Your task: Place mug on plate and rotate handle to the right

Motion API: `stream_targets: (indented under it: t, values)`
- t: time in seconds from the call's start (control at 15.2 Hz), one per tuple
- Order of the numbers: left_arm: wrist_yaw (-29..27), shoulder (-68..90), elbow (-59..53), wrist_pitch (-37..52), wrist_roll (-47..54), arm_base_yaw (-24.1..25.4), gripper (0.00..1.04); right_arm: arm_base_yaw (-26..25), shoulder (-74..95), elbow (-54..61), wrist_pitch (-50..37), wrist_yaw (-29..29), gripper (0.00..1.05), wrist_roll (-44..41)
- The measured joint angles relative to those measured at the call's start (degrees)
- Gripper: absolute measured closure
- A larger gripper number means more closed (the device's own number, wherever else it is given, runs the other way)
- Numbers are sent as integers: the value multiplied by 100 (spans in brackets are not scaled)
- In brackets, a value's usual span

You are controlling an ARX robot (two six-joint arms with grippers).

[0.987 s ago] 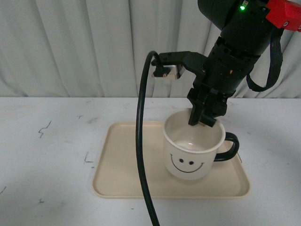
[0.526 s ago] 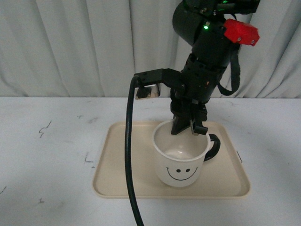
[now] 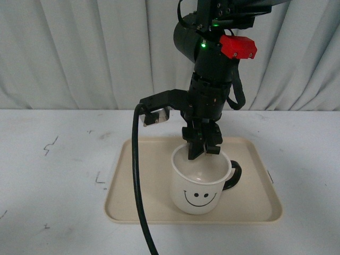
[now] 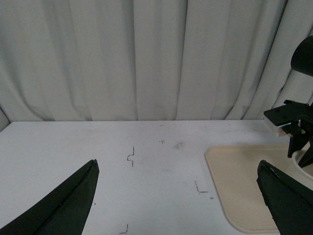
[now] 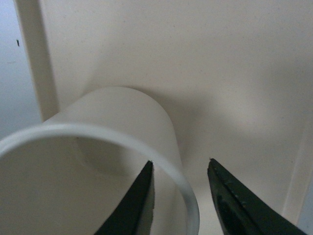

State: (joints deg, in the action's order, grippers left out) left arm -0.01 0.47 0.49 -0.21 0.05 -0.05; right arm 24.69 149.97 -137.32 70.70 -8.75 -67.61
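Note:
The cream-white mug (image 3: 201, 186) stands upright on the beige plate (image 3: 133, 183), its smiley face toward the camera. Its black handle (image 3: 234, 175) points right and slightly back. My right gripper (image 3: 202, 150) hangs over the mug's far rim, open. In the right wrist view the mug's (image 5: 122, 117) rim runs between the fingers (image 5: 143, 196) of the right gripper (image 5: 180, 164), one inside the mug and one outside, with the plate (image 5: 220, 73) below. My left gripper (image 4: 177, 166) is open over bare table, left of the plate (image 4: 244, 181).
A thick black cable (image 3: 135, 186) hangs from the right arm down across the plate's left half. The white table (image 3: 53, 175) carries small pen marks. A grey curtain (image 3: 79, 53) closes the back. The right arm (image 4: 298, 142) shows at the edge of the left wrist view.
The right arm has swung left and turned upright. The mug has shifted left and nearer on the plate, its handle still at the right.

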Motion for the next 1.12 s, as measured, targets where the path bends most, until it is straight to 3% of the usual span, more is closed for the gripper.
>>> stream_targets:
  t: [0.07,0.13,0.26,0.33,0.39,0.46,0.53,0.59,0.66,0.79,0.86,1.12]
  values:
    - [0,0,0,0,0,0,7,0,0,0,20,-122,66,7]
    - [0,0,2,0,-2,0,7,-28,-179,-245,31,-828,34,214]
    - [0,0,0,0,0,0,7,-28,-564,-468,2,-914,13,308]
    - [-9,0,0,4,0,0,7,74,-1246,754,-2380,20,16,970]
    - [28,0,2,2,0,-2,7,66,-2146,2566,-4988,1388,28,2208]
    - [-17,0,0,-13,-2,7,7,15,-2903,4124,-6828,2234,38,3329]
    - [-17,0,2,2,-2,13,7,-205,-3602,5571,-8684,2712,49,4365]
    - [-13,0,2,-2,-2,13,7,-553,-4310,7001,-10415,2734,61,5471]
    - [-13,0,0,0,-2,13,7,-848,-4833,8142,-11632,2697,73,6013]
    - [2,0,2,-2,-2,9,7,-1047,-5504,9936,-12944,2361,98,6516]
    - [0,0,2,0,-2,11,7,-1095,-5740,10472,-13084,2188,103,6581]
    - [-2,0,2,0,-2,11,7,-1362,-6347,11248,-13219,1987,103,6649]
